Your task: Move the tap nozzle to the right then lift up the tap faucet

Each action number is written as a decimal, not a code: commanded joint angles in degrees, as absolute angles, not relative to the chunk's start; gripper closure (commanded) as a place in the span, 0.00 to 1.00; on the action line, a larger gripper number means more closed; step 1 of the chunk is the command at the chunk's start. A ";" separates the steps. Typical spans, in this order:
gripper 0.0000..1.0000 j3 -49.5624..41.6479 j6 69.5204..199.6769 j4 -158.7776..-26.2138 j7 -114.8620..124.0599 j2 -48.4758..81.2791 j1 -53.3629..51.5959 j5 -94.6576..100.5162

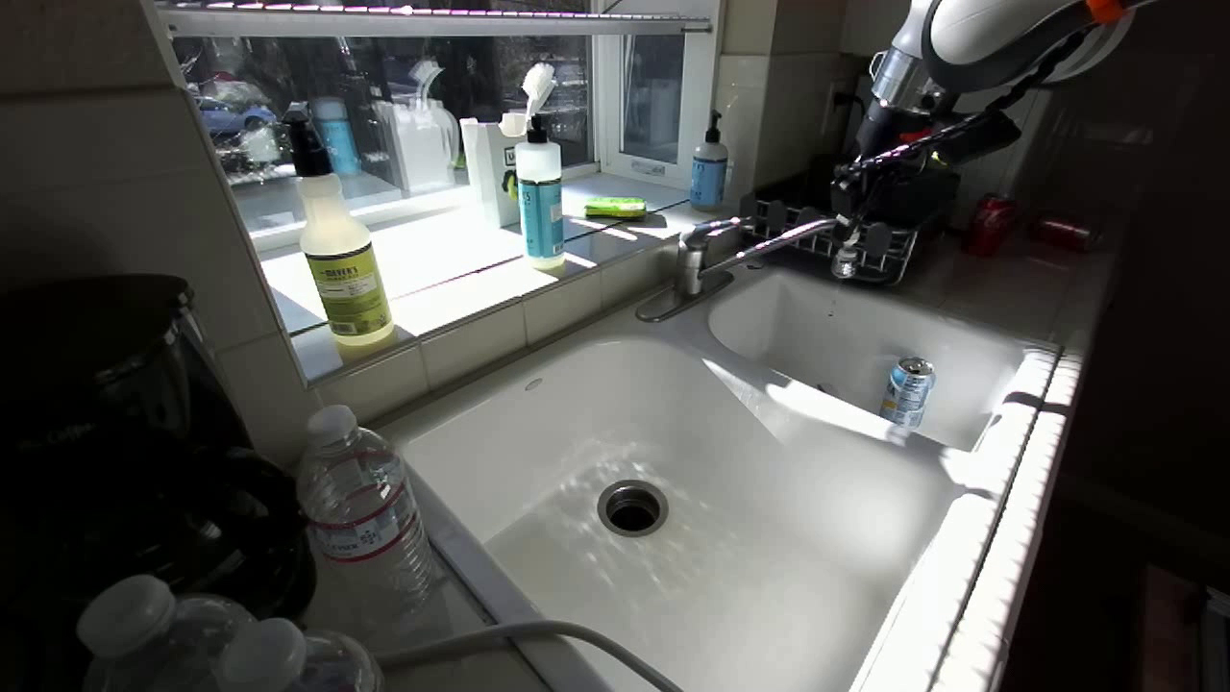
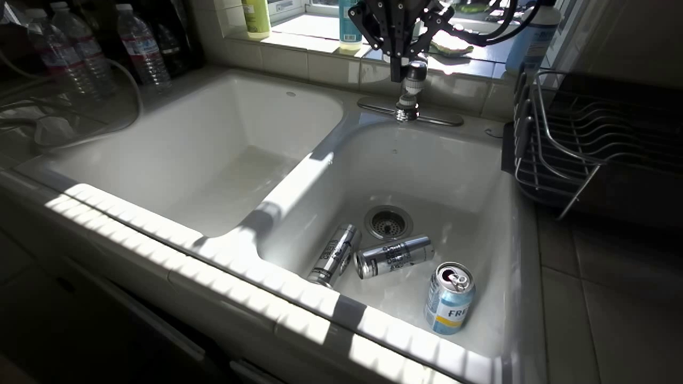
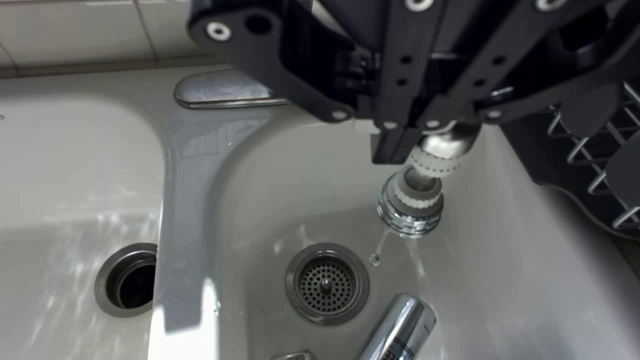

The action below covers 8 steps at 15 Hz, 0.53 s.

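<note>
The tap nozzle [image 1: 783,238] is a long chrome spout reaching out over the smaller basin, tip turned down. Its end also shows in an exterior view [image 2: 416,72] and in the wrist view [image 3: 447,142]. The tap faucet [image 1: 716,228] is the short lever atop the stubby chrome body; it is hidden behind the gripper in the wrist view. My gripper [image 3: 395,147] has its fingers closed together with nothing between them. It is right beside the nozzle's end, on its left in the wrist view; I cannot tell whether they touch. The gripper also shows in both exterior views [image 1: 846,204] [image 2: 397,72].
A dish rack [image 2: 560,144] stands beside the smaller basin. A blue can [image 2: 451,306] and silver cans [image 2: 395,256] are in that basin. Soap bottles [image 1: 543,207] and a green sponge pack [image 1: 615,208] sit on the window sill behind the tap. Water bottles [image 1: 370,519] stand beside the larger basin.
</note>
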State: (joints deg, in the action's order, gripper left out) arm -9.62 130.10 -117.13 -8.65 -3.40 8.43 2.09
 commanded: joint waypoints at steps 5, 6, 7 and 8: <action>1.00 -10.34 129.96 -118.84 -10.06 -6.07 9.47 3.24; 0.74 -10.14 129.23 -118.53 -9.80 -6.41 9.24 2.66; 0.72 -9.97 128.80 -118.34 -9.59 -6.73 9.08 2.50; 0.67 -9.77 128.31 -118.06 -9.17 -7.16 8.90 2.36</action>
State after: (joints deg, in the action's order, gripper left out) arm -9.85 129.94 -117.57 -9.30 -4.28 8.76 2.05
